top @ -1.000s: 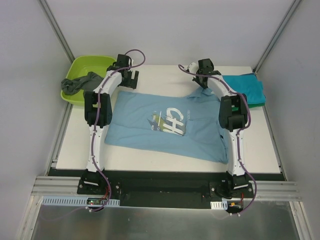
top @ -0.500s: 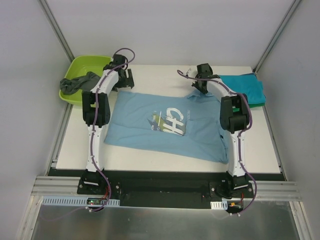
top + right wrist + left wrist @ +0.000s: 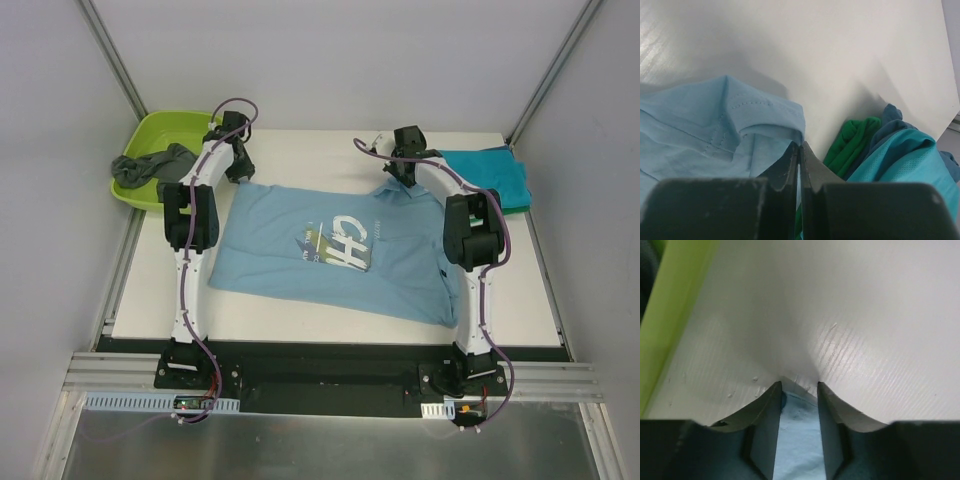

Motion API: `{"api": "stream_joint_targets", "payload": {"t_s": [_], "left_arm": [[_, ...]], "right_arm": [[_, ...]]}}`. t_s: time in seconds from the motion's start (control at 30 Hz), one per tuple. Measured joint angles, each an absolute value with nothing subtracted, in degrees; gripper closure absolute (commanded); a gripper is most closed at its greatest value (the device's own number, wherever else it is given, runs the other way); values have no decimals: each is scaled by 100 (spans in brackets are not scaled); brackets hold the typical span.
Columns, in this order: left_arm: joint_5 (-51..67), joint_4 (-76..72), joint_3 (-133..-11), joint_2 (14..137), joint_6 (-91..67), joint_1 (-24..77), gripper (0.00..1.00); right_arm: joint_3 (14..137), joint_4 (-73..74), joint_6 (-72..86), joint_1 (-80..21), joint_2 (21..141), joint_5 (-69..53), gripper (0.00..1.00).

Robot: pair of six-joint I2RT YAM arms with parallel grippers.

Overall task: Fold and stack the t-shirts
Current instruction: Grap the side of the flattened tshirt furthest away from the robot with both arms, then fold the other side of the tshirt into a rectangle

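A light blue t-shirt (image 3: pixel 300 262) with white "CH" print lies spread flat mid-table. My left gripper (image 3: pixel 238 170) is down at its far left corner. In the left wrist view, blue cloth (image 3: pixel 797 440) fills the narrow gap of that gripper (image 3: pixel 799 385), fingertips on the table. My right gripper (image 3: pixel 405 180) is at the shirt's far right corner. In the right wrist view it (image 3: pixel 800 145) is shut, pinching a fold of the blue cloth (image 3: pixel 740 125). Folded teal (image 3: pixel 900 155) and green (image 3: pixel 855 137) t-shirts lie just right of it. A dark grey t-shirt (image 3: pixel 150 165) hangs over the tub.
The lime-green tub (image 3: pixel 170 125) sits at the far left corner, close beside my left gripper; its wall (image 3: pixel 675 315) fills the left edge of the left wrist view. The teal stack (image 3: pixel 490 175) takes the far right corner. Grey walls enclose the white table (image 3: pixel 300 320).
My left gripper moved left and down onto the blue shirt's far left corner, and its jaws closed from wide around the cloth. The tub shifted slightly left. The right arm barely moved.
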State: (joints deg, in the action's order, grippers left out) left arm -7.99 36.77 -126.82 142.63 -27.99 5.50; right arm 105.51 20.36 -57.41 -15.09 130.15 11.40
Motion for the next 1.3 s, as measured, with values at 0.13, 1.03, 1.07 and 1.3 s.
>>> {"api": "stream_joint_targets", "payload": {"t_s": [0.13,1.03,1.07,1.3], "left_arm": [[-777,3680,-12682,14280,-2915,521,100],[165,1940,-8040,10530,-2617,532,100],[217,1817,-7815,10383,-2609,532,100],[239,1525,-6917,9837,-2497,532,100]], "right_arm": [[10549,2038,-5739,-1538,13015,1170,98],[7341,2191,-4305,-2558,9531,1831,100],[7205,2250,-4233,-2593,9376,1883,100],[6591,2714,-3817,-2805,8281,2222,100]]}}
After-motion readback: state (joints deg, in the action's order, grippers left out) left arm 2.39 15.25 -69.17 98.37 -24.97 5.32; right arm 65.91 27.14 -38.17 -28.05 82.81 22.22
